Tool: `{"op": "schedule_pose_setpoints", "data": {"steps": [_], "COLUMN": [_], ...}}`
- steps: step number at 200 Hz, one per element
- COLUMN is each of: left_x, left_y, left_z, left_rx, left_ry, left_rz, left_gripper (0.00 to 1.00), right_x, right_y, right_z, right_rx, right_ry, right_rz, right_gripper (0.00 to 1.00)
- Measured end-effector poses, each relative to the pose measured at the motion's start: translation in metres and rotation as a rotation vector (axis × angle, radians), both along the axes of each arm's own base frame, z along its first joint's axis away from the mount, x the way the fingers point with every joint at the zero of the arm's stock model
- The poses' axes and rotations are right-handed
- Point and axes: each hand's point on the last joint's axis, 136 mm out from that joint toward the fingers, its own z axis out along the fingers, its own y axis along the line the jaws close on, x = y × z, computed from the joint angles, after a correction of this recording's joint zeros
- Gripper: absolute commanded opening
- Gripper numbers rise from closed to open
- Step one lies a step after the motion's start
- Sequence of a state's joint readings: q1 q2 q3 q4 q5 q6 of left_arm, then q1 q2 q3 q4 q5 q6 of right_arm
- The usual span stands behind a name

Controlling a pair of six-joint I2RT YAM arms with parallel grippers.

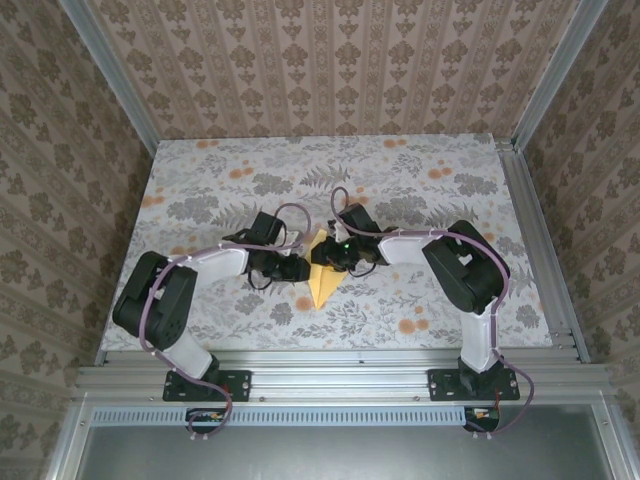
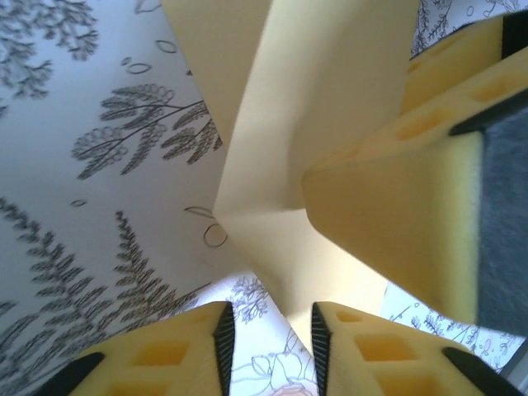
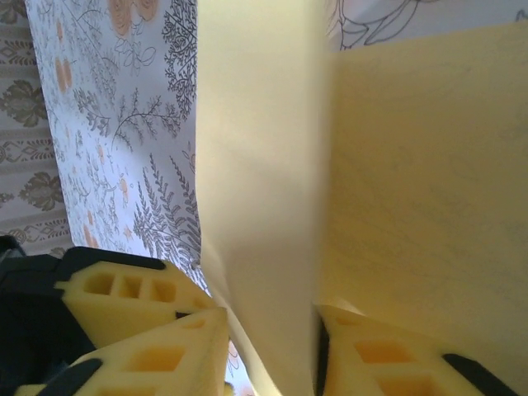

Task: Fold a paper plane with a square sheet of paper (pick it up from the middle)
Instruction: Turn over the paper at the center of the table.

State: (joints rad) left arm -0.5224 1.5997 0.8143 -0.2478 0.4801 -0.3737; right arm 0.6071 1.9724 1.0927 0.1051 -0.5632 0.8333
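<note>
The mustard-yellow sheet of paper (image 1: 324,280) is partly folded into a pointed shape at the table's middle, tip toward the near edge. Both grippers meet over its upper part. My left gripper (image 1: 301,267) comes in from the left. In the left wrist view its jaws (image 2: 272,334) stand apart with tablecloth showing between them, and the paper (image 2: 305,124) tapers down to the right pad. My right gripper (image 1: 323,254) comes in from the right. A raised fold of the paper (image 3: 260,165) runs down between its fingers (image 3: 268,338), which are closing on it.
The flowered tablecloth (image 1: 420,180) covers the table inside patterned walls, with a metal rail (image 1: 340,360) along the near edge. A yellow finger of the right gripper (image 2: 396,223) crowds the left wrist view. The left gripper's finger (image 3: 124,297) sits close beside the right one.
</note>
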Motion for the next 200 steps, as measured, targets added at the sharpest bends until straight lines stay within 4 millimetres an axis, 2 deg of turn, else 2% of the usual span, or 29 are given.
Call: {"op": "schedule_pose_setpoints", "data": {"steps": [34, 58, 96, 111, 146, 176, 200], "left_x": [0.003, 0.005, 0.004, 0.001, -0.007, -0.008, -0.011], "left_y": [0.009, 0.014, 0.019, 0.02, 0.02, 0.026, 0.027], "left_z": [0.024, 0.041, 0.052, 0.056, 0.078, 0.1, 0.106], "left_rx": [-0.005, -0.019, -0.044, -0.06, -0.124, -0.206, -0.268], "left_ry": [-0.054, -0.092, -0.108, -0.106, -0.126, -0.149, -0.141], "left_rz": [0.027, 0.044, 0.064, 0.071, 0.094, 0.155, 0.198], "left_gripper": [0.46, 0.5, 0.57, 0.6, 0.68, 0.69, 0.7], "right_x": [-0.005, -0.008, -0.008, -0.005, 0.012, 0.024, 0.031], "right_y": [0.003, 0.004, 0.002, 0.001, 0.002, 0.001, 0.002], "right_z": [-0.001, -0.003, -0.001, 0.01, 0.052, 0.08, 0.098], "right_rx": [-0.007, -0.016, -0.024, -0.005, 0.106, 0.215, 0.284], "right_ry": [-0.008, -0.01, -0.016, -0.027, -0.081, -0.097, -0.098], "right_rz": [0.02, 0.034, 0.037, 0.023, -0.018, -0.06, -0.083], "right_gripper": [0.21, 0.15, 0.08, 0.06, 0.02, 0.01, 0.01]}}
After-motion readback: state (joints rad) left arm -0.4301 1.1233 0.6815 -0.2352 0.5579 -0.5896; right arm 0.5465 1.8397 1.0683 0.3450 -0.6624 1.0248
